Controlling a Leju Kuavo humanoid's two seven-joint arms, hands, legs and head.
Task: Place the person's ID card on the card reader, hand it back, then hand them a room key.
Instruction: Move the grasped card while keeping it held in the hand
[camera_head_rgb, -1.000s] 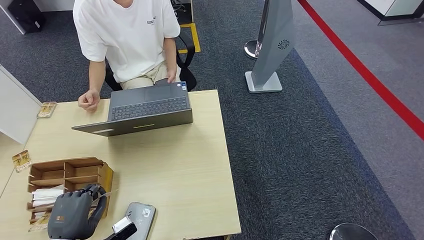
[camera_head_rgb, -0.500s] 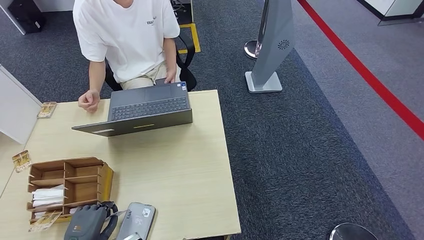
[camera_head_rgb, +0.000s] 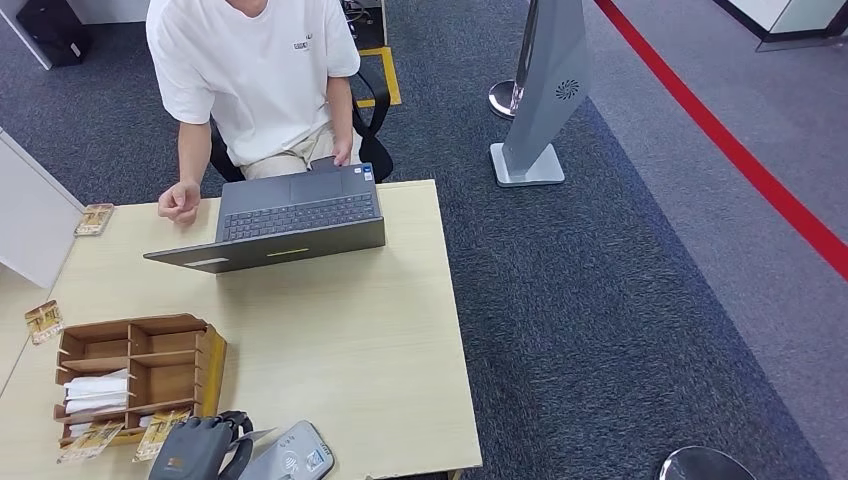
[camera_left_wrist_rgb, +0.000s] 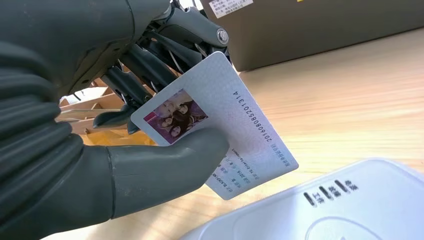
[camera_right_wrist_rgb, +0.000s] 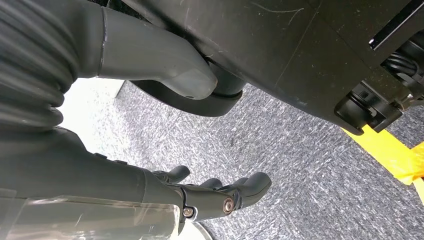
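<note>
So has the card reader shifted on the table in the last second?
Yes. The card reader has slid right, away from the wooden organizer, and turned, beside the left hand.

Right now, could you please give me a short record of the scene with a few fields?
left robot hand: holds the ID card between thumb and fingers
ID card: above the table, beside the card reader, not yet laid on it
right robot hand: hangs over carpet, holds nothing
person: seated behind the laptop
organiser: wooden, on the table
</note>
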